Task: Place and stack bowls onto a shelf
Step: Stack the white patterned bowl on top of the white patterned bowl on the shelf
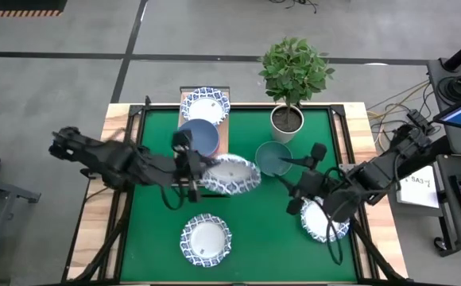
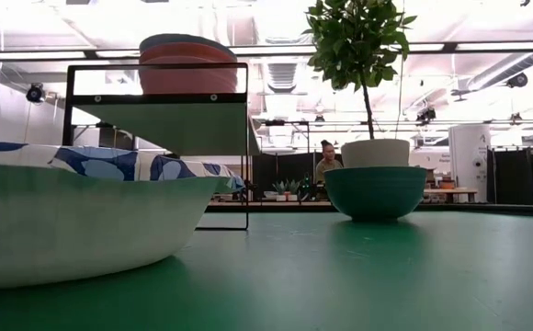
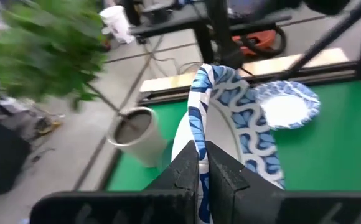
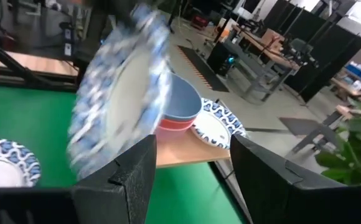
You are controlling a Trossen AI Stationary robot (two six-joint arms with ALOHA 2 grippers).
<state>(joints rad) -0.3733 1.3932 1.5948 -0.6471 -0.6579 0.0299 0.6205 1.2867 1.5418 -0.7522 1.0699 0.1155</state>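
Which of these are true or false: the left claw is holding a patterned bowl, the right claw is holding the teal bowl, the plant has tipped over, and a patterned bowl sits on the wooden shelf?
1. The left gripper pinches a patterned bowl by its rim. True.
2. The right gripper holds the teal bowl. False: its jaws are open, holding nothing.
3. The plant has tipped over. False: it stands upright in its white pot.
4. A patterned bowl sits on the shelf. True.

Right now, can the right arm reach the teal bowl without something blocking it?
Probably yes. The right gripper is open and hangs just in front of the teal bowl, with only bare mat between them. The patterned bowl held by the left gripper is close beside that path, so some care is needed.
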